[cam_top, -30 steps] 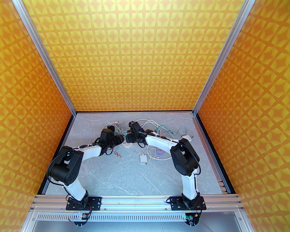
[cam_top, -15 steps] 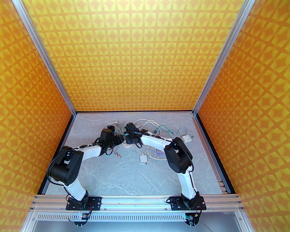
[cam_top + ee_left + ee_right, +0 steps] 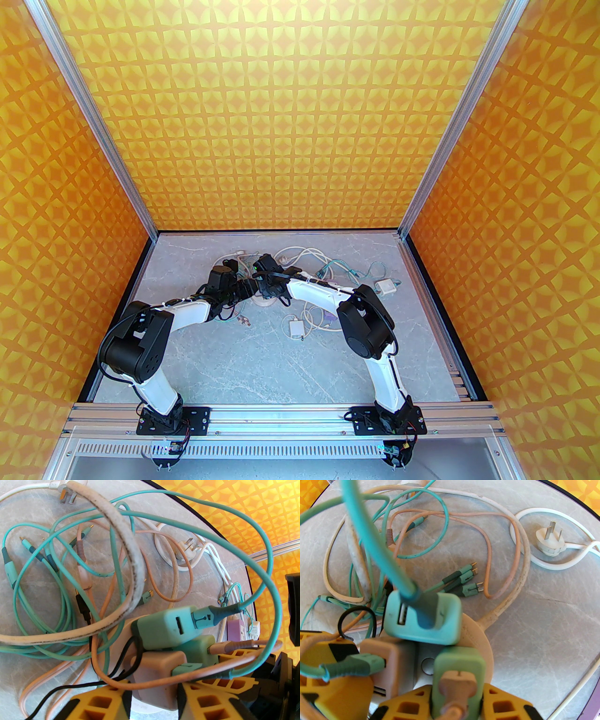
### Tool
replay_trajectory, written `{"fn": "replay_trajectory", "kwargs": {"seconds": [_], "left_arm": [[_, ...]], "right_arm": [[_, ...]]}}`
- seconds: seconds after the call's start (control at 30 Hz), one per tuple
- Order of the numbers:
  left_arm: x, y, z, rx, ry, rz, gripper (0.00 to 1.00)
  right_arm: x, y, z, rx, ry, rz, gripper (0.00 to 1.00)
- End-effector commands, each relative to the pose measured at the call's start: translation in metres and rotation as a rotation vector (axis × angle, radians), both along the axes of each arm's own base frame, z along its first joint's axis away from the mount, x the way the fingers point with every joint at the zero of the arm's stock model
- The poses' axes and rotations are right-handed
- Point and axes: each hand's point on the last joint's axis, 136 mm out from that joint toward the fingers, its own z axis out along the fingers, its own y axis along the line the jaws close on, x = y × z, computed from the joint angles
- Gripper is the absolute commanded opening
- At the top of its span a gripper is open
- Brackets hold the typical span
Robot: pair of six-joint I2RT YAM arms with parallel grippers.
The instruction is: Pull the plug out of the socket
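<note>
Green plug point(image 3: 457, 667) sat plugged in the round socket point(image 3: 478, 630) on worktop point(image 3: 534, 620) | probably light, rigid, smooth shell, better gripped low on flat sides | right claw point(image 3: 455, 691) was clamped across it | left claw point(image 3: 154, 698) was clamped on neighbouring pink plug point(image 3: 159, 665)

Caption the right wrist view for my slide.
Right gripper grips the green adapter plugged into the round socket hub, loose cables tangled behind.

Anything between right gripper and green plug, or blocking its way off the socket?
Nothing between: right gripper clamps the green plug. Off the socket, only its own pink cable trails on top; teal plug sits close alongside.
</note>
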Motion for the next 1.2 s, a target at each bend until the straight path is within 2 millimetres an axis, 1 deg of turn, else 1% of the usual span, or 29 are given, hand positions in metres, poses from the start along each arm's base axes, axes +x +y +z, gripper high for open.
{"fn": "replay_trajectory", "kwargs": {"seconds": [0.0, 0.13, 0.23, 0.43, 0.53, 0.6, 0.67, 0.73, 0.83, 0.97, 1.07, 1.17], "left_arm": [[-0.016, 0.011, -0.046, 0.074, 0.154, 0.021, 0.38], [-0.016, 0.012, -0.049, 0.083, 0.163, 0.019, 0.38], [-0.017, 0.011, -0.049, 0.087, 0.166, 0.015, 0.37], [-0.02, 0.01, -0.049, 0.116, 0.164, 0.003, 0.37], [-0.021, 0.009, -0.051, 0.133, 0.167, -0.004, 0.37], [-0.022, 0.008, -0.053, 0.141, 0.171, -0.007, 0.37], [-0.022, 0.008, -0.055, 0.15, 0.178, -0.01, 0.36], [-0.022, 0.007, -0.055, 0.156, 0.178, -0.015, 0.34], [-0.021, 0.006, -0.057, 0.158, 0.183, -0.017, 0.34], [-0.022, 0.005, -0.059, 0.163, 0.188, -0.02, 0.35], [-0.022, 0.006, -0.06, 0.171, 0.192, -0.02, 0.35], [-0.023, 0.007, -0.063, 0.176, 0.197, -0.019, 0.34]], "right_arm": [[-0.003, 0.017, 0.018, -0.014, -0.035, 0.04, 0.07], [-0.001, 0.011, 0.026, -0.02, -0.057, 0.027, 0.06], [0.002, 0.008, 0.027, 0.045, -0.022, 0.008, 0.05], [0.005, 0.007, 0.011, 0.201, 0.084, -0.032, 0.04], [0.007, 0.002, 0.008, 0.252, 0.105, -0.061, 0.04], [0.009, -0.002, 0.012, 0.228, 0.086, -0.066, 0.03], [0.008, -0.001, 0.018, 0.195, 0.06, -0.051, 0.03], [0.004, 0.006, 0.024, 0.133, 0.024, -0.017, 0.04], [-0.001, 0.019, 0.028, 0.07, -0.001, 0.023, 0.04], [-0.003, 0.022, 0.03, 0.018, -0.028, 0.04, 0.04], [-0.002, 0.02, 0.031, 0.029, -0.029, 0.036, 0.04], [0.002, 0.012, 0.03, 0.131, 0.02, 0.002, 0.03]]}}
